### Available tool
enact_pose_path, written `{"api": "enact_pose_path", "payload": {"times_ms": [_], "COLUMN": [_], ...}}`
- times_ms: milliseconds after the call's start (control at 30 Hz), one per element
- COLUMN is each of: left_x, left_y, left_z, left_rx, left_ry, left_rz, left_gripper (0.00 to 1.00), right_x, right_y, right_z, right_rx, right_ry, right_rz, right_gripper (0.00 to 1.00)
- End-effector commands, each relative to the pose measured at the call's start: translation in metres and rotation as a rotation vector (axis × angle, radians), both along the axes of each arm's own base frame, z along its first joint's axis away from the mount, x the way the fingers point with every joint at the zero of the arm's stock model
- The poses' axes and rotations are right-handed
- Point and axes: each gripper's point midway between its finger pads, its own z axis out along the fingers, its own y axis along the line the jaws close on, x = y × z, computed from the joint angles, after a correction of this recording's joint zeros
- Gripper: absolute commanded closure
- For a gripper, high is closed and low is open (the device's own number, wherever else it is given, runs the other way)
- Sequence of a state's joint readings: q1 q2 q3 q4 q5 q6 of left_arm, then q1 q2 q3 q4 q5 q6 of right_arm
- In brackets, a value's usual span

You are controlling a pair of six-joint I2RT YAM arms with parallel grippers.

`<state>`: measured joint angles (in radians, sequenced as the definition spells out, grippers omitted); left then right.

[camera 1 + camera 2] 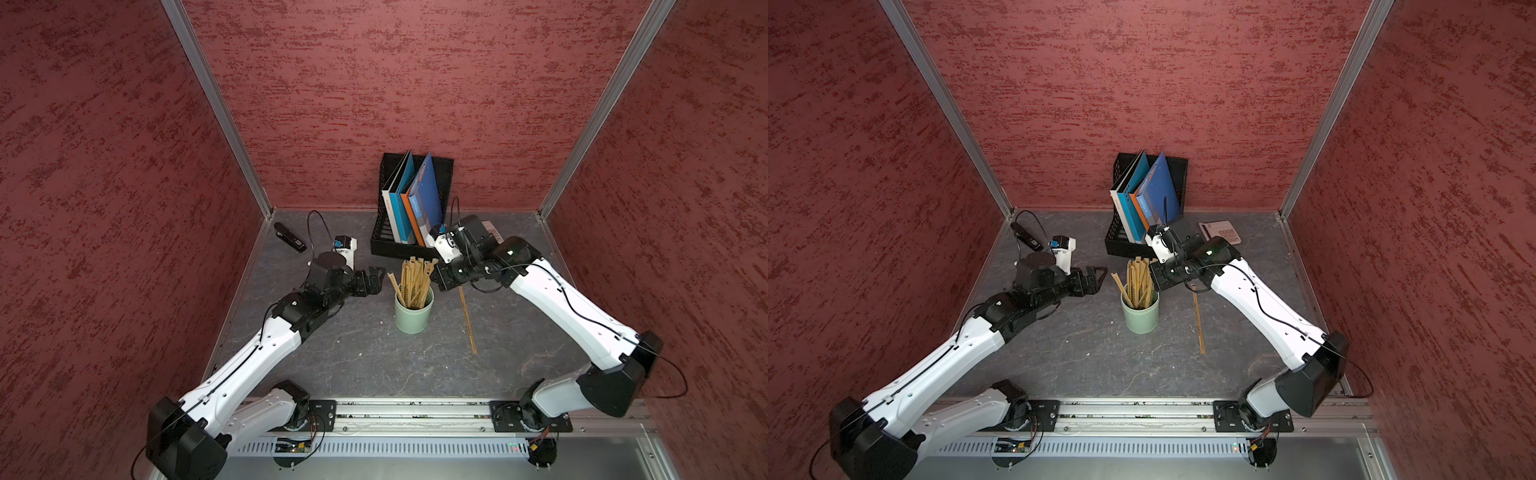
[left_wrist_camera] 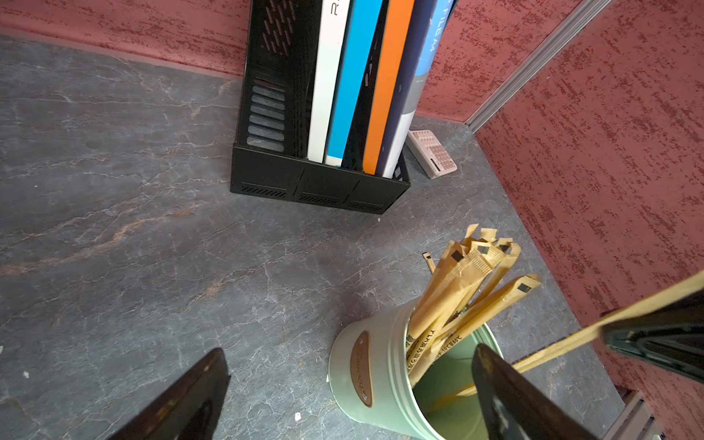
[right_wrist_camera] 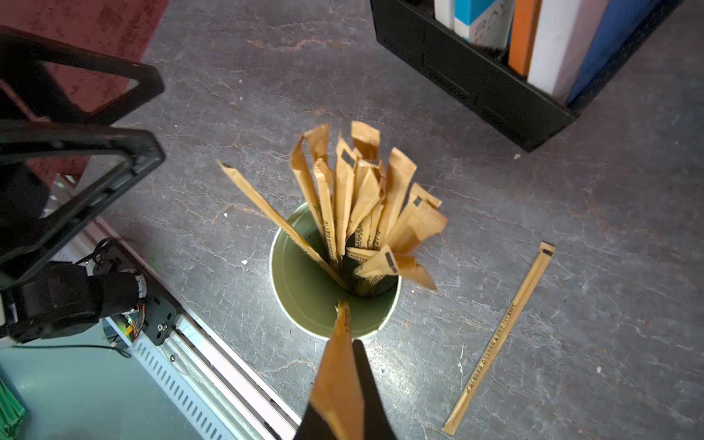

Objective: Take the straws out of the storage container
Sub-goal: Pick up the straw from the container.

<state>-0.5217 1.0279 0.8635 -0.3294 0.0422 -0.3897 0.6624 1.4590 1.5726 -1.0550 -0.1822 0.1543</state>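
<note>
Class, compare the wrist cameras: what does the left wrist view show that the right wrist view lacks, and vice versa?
Left wrist only: the calculator beside the file holder, and the brown label on the cup. Right wrist only: the slotted vent panel. Both: the cup, the straws standing in it, and the right gripper, jaws shut on one straw.

White-shelled arms (image 1: 274, 340) with black joints (image 1: 307, 309) and thin black cables (image 1: 582, 316).

On the grey marbled table (image 1: 353, 357), a black mesh file holder (image 1: 388, 247) with white, blue and orange folders (image 1: 422, 195) stands at twelve o'clock, a black stapler (image 1: 289, 237) at ten, a pale calculator (image 1: 1221, 232) at one.
</note>
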Motion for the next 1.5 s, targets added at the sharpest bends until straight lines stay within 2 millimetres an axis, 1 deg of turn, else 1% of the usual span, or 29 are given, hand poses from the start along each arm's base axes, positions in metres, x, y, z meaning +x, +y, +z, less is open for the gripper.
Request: {"api": "enact_pose_path", "payload": {"times_ms": [0, 200, 300, 533, 700, 800, 967, 1033, 1167, 1233, 1367, 1467], "left_x": [0.0, -0.002, -0.003, -0.01, -0.014, -0.014, -0.01, -0.009, -0.008, -0.008, -0.008, -0.007], "left_y": [-0.004, -0.006, -0.008, -0.015, -0.019, -0.019, -0.02, -0.02, -0.019, -0.018, -0.016, -0.016], "left_z": [0.009, 0.01, 0.011, 0.019, 0.023, 0.022, 0.021, 0.019, 0.019, 0.02, 0.021, 0.021], "left_rx": [-0.018, -0.026, -0.03, -0.05, -0.056, -0.054, -0.056, -0.056, -0.059, -0.062, -0.065, -0.067], "left_ry": [-0.036, -0.041, -0.045, -0.069, -0.079, -0.08, -0.079, -0.076, -0.074, -0.076, -0.078, -0.075], "left_rz": [-0.029, -0.041, -0.056, -0.117, -0.15, -0.149, -0.143, -0.139, -0.13, -0.123, -0.112, -0.106], "left_gripper": [0.0, 0.0, 0.0, 0.0, 0.0, 0.0, 0.0, 0.0, 0.0, 0.0, 0.0, 0.0], "right_x": [-0.01, -0.014, -0.013, -0.01, -0.015, -0.022, -0.023, -0.023, -0.026, -0.025, -0.023, -0.022], "right_y": [0.0, -0.004, -0.004, 0.003, 0.006, 0.005, -0.01, -0.018, -0.034, -0.046, -0.071, -0.081], "right_z": [0.035, 0.064, 0.066, 0.06, 0.067, 0.073, 0.08, 0.087, 0.108, 0.119, 0.123, 0.122], "right_rx": [0.057, 0.097, 0.086, 0.076, 0.101, 0.116, 0.07, 0.058, 0.057, 0.044, -0.054, -0.104], "right_ry": [-0.096, -0.184, -0.186, -0.199, -0.225, -0.234, -0.235, -0.241, -0.268, -0.287, -0.267, -0.236], "right_rz": [0.066, 0.088, 0.095, 0.144, 0.189, 0.211, 0.154, 0.117, 0.034, -0.024, -0.134, -0.188], "right_gripper": [0.97, 0.96, 0.96, 0.97, 0.97, 0.97, 0.97, 0.98, 0.98, 0.99, 0.99, 1.0]}}
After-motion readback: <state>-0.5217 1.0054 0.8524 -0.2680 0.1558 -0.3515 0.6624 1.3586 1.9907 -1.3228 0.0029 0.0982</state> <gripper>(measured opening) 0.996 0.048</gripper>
